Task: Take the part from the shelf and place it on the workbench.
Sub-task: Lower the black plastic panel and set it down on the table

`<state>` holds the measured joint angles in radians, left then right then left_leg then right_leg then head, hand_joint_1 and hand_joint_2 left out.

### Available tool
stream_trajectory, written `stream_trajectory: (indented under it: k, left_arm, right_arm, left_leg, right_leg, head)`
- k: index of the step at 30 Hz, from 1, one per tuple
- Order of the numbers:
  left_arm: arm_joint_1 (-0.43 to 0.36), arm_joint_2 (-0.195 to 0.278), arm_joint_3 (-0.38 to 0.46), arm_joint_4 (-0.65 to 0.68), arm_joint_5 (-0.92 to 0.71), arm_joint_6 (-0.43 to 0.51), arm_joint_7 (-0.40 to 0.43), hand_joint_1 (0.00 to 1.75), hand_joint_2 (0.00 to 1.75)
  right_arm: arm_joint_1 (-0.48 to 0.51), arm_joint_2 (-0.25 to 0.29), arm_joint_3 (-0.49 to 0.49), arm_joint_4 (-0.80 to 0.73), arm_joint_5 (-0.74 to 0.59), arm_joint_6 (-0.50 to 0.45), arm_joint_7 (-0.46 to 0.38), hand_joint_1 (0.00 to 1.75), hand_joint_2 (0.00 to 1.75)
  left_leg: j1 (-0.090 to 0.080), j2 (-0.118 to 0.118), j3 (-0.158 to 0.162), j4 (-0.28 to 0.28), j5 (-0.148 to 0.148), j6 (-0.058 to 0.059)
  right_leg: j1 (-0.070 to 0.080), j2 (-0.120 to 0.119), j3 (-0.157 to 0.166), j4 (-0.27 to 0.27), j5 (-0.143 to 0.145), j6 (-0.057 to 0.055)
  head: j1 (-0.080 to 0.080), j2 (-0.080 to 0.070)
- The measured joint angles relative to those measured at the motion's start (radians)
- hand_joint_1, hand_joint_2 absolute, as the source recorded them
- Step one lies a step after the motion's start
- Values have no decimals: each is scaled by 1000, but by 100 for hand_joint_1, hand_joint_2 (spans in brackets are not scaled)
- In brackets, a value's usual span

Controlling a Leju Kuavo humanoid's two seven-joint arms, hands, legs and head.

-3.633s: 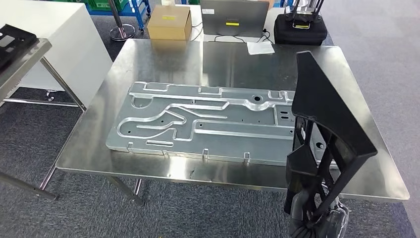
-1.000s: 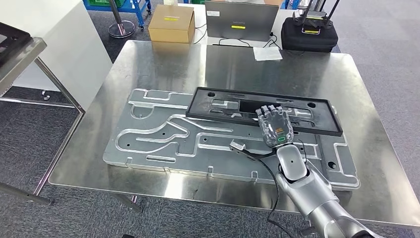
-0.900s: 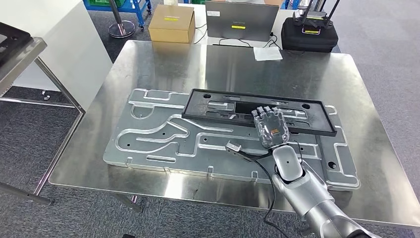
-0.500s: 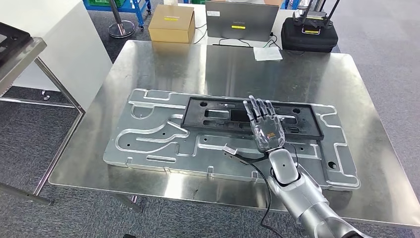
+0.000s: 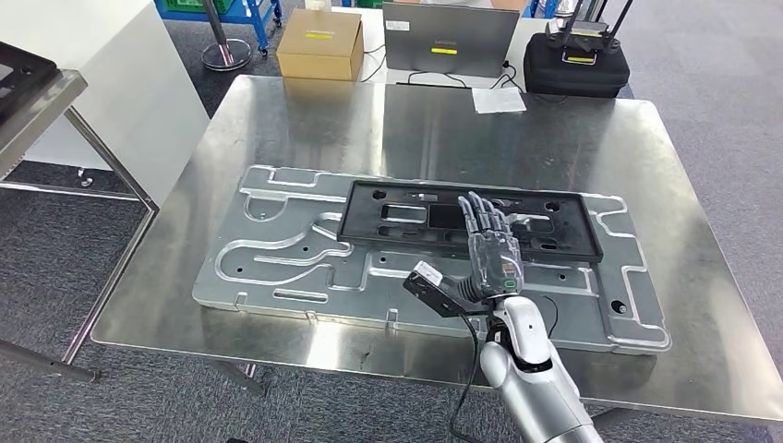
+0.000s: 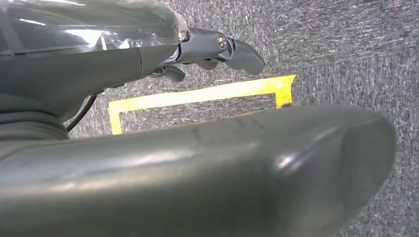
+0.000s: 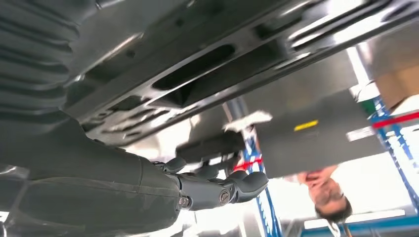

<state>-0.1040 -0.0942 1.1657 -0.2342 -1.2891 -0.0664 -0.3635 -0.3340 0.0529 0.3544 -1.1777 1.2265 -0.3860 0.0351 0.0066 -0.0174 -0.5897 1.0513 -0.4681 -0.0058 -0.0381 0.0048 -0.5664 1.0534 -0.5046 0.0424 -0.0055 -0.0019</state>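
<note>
So the black part (image 5: 462, 220) is down flat on the workbench (image 5: 305, 120) now, lying across the far half of the big grey plate (image 5: 277, 249) with all the grooves cut into it. It's a long rectangular frame with cutouts, and it sits pretty much square with the plate's long edge.

The right hand (image 5: 489, 249) is over the middle of the part, palm down, fingers (image 5: 480, 217) stretched out and a little apart, reaching toward the far side. It's got nothing in it. Can't really tell from the head view whether the fingertips are touching the part or just above it. The right wrist view looks up along the dark fingers (image 7: 217, 190) with the part (image 7: 197, 79) close beside them.

The left hand (image 6: 148, 59) is hanging down by the carpet (image 6: 346, 44), near a yellow tape mark (image 6: 197, 96) on the floor. Its fingers (image 6: 232, 49) look stretched out with nothing in them, though much of that hand is hidden.

Past the bench there's a cardboard box (image 5: 319, 41), a grey laptop (image 5: 450, 37), a sheet of paper (image 5: 499, 99) and a black case (image 5: 577, 65). A shelf (image 5: 37, 92) edge pokes in on the left.
</note>
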Motion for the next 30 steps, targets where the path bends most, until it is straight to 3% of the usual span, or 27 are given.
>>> stream_trajectory:
  k: [4,9,13,18,20,22,24,25,26,27,30]
  left_arm:
    - [1,0,6,0,14,0,-9,0,0]
    - [9,0,26,0,44,2,-23,0,0]
    - [19,0,51,0,75,2,-33,0,0]
    - [28,0,91,0,118,11,-36,0,0]
    - [31,-2,109,0,136,18,-35,0,0]
    - [33,-6,126,0,151,23,-34,0,0]
    - [34,-10,142,0,163,24,-35,0,0]
    - [35,-11,149,0,169,25,-36,0,0]
    - [36,-13,157,0,175,27,-36,0,0]
    - [37,-15,165,0,180,29,-37,0,0]
    - [41,-22,183,0,189,34,-39,0,0]
  right_arm:
    - [28,10,41,-125,-94,53,-14,0,0]
    - [98,18,115,-326,-256,19,-101,0,0]
    - [215,16,194,-538,-387,-84,-225,0,175]
    - [405,-21,275,-784,-580,-210,-400,0,175]
    - [492,-41,282,-858,-666,-257,-452,0,87]
    - [570,-62,280,-910,-756,-290,-493,0,0]
    - [641,-78,262,-935,-837,-291,-537,0,0]
    - [677,-81,245,-939,-875,-279,-556,0,0]
    - [712,-80,221,-940,-915,-256,-573,0,0]
    - [745,-75,193,-940,-950,-216,-592,0,0]
    - [825,-16,80,-937,-985,-35,-653,0,0]
  left_leg:
    - [0,0,0,0,0,0]
    - [0,0,0,1,-1,0]
    - [-2,-1,0,2,-4,3]
    - [-5,-1,2,2,-6,15]
    - [3,1,8,-13,5,26]
    - [8,6,11,-29,16,35]
    - [5,10,7,-31,20,40]
    - [3,11,4,-31,22,40]
    - [2,12,1,-30,24,40]
    - [1,12,-2,-29,26,38]
    - [1,8,-10,-25,34,27]
  right_leg:
    - [0,0,0,0,0,0]
    - [0,0,0,-1,0,0]
    - [-2,-1,2,-5,0,1]
    - [-4,-1,10,-17,4,13]
    - [-4,-1,13,-13,-6,20]
    - [-2,-1,-11,49,-59,20]
    - [2,-1,-59,166,-127,19]
    - [3,-2,-75,212,-144,19]
    - [4,-2,-76,227,-141,17]
    - [5,-2,-59,204,-120,15]
    - [9,0,50,17,-42,3]
  head:
    - [0,0]
    - [0,0]
    - [0,0]
    - [-1,0]
    - [0,0]
    - [1,0]
    - [1,0]
    - [1,0]
    - [1,0]
    - [1,0]
    - [0,0]
